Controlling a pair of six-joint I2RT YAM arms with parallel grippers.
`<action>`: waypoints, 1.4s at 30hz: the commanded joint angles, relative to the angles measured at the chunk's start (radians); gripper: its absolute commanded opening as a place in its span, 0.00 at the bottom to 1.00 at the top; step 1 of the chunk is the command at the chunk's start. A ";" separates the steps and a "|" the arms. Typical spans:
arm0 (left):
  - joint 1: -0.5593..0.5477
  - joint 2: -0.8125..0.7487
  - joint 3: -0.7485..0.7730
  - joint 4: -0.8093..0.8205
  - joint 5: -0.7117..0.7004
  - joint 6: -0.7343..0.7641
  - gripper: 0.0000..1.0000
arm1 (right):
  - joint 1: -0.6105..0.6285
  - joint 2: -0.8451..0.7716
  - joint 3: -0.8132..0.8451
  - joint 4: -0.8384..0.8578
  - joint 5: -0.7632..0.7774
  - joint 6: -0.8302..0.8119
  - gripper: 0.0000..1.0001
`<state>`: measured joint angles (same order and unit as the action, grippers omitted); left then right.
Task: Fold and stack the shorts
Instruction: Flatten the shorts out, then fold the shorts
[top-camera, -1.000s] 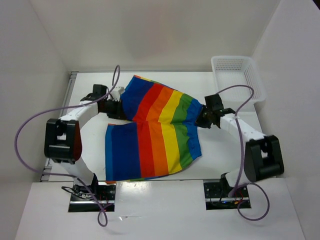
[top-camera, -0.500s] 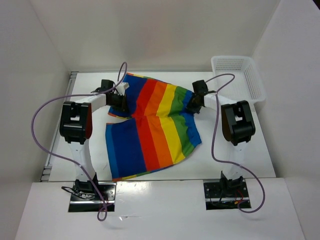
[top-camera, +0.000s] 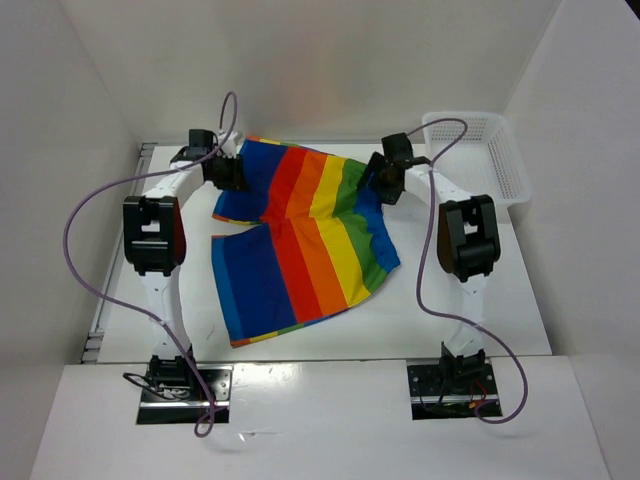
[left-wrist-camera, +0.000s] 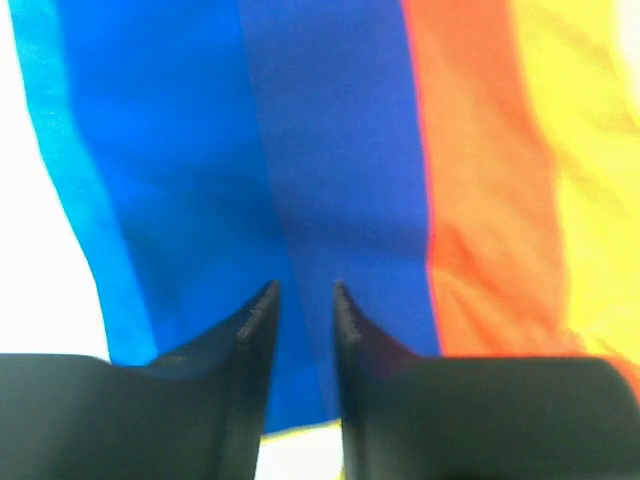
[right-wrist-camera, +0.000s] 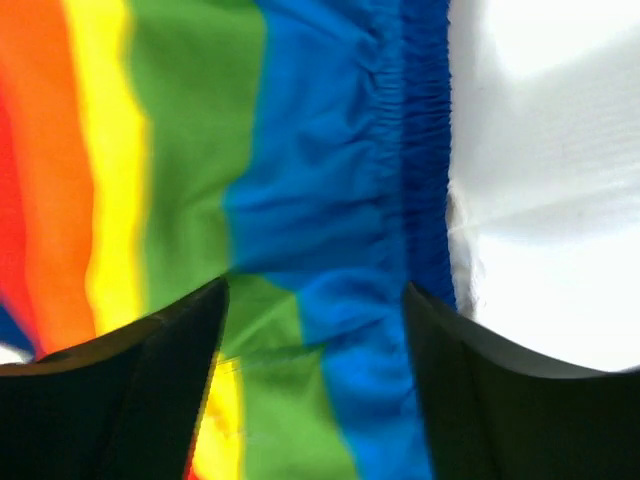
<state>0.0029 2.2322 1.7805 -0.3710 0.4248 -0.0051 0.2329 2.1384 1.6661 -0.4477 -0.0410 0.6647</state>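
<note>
Seeing the shorts spread flat mid-table, unfolded. Far leg up between both grippers, near leg toward the bases, elastic waistband on the right side. Well apart from the mesh basket at far right.

Reading left gripper as only narrowly parted, tips over the blue stripe at the far-left corner. Blue visible straight through the gap, no cloth seen pinched. Reading right gripper as wide apart, over the blue and green fabric just inside the waistband, holding nothing.

Looks like the release step, with no fold made yet. To do it well:
- Open left wider before lifting, to avoid snagging the cloth.
- Lift both straight up, no sideways drag, to avoid wrinkling the far leg.
- Regrip the far edge near both corners, low and shallow, catching both layers.
- Carry far leg over near leg with matched arm motion, to line up hems and stripes.
- Expect soft fabric to slide on the smooth table; set down gently.
</note>
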 joint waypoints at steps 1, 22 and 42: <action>-0.003 -0.169 0.022 -0.029 0.006 0.005 0.38 | -0.003 -0.203 0.005 -0.013 0.001 -0.039 0.83; 0.005 -1.200 -0.952 -0.420 -0.068 0.005 0.69 | 0.022 -0.946 -0.770 -0.003 0.088 -0.034 0.92; -0.158 -1.556 -1.420 -0.439 0.131 0.005 0.69 | 0.022 -0.923 -0.770 0.006 -0.023 -0.026 0.88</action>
<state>-0.1497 0.6888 0.3721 -0.8963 0.5156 -0.0040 0.2462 1.2194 0.8898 -0.4644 -0.0422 0.6563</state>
